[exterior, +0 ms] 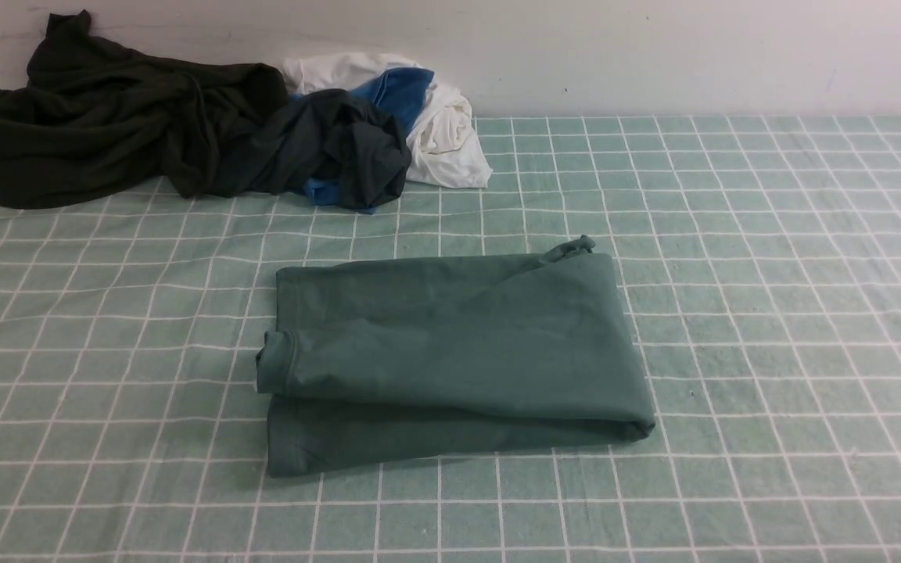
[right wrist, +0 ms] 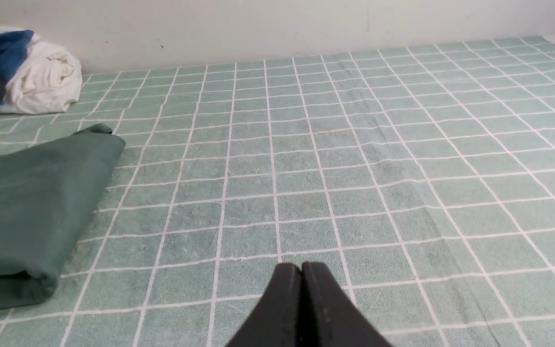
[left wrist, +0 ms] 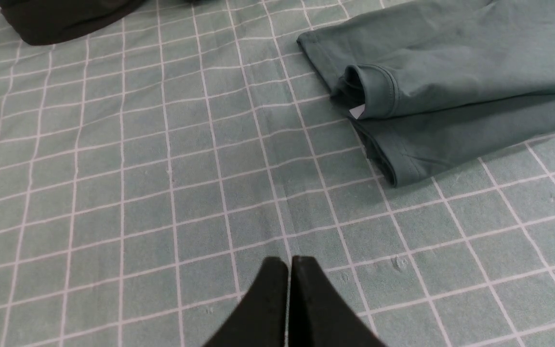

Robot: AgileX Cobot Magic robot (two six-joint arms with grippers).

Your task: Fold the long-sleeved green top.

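On mid-table, the green long-sleeved top (exterior: 450, 352) is seen folded into a neat block, job prob. done, w/ left gripper (left wrist: 289, 262) & right gripper (right wrist: 301, 267) both pinched shut, nothing held, off the cloth.

I find no readable text, brand, number or sign anywhere in my views. The only candidate is a small white tag (left wrist: 357, 112) peeking out from the cuff of the green long-sleeved top (exterior: 450, 352), seen from my left wrist, and it is too small to tell whether anything is printed on it.
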